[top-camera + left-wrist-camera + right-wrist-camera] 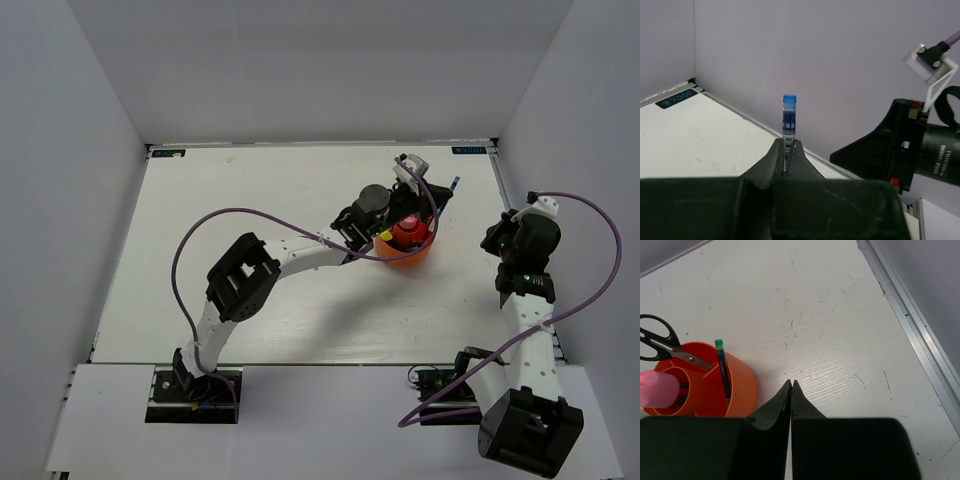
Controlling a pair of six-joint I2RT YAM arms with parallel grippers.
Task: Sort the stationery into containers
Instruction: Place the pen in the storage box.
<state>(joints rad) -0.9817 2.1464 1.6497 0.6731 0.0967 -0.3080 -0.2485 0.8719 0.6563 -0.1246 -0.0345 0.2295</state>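
The orange-red cup (412,252) stands at the right middle of the table, with a yellow highlighter (385,237) sticking out of it. In the right wrist view the cup (740,385) holds the black-handled scissors (660,342), a green pen (722,371) and the pink-capped glue tube (657,389). My left gripper (435,205) hovers just above the cup's far side. It is shut (788,146) on a thin blue-white pen (789,116), whose blue end (454,184) points away from the cup. My right gripper (791,384) is shut and empty, over bare table right of the cup.
The right arm (910,145) is close to the left gripper, on its right. The table's right rail (912,330) and the white side wall lie just beyond the right gripper. The back wall rises behind the cup.
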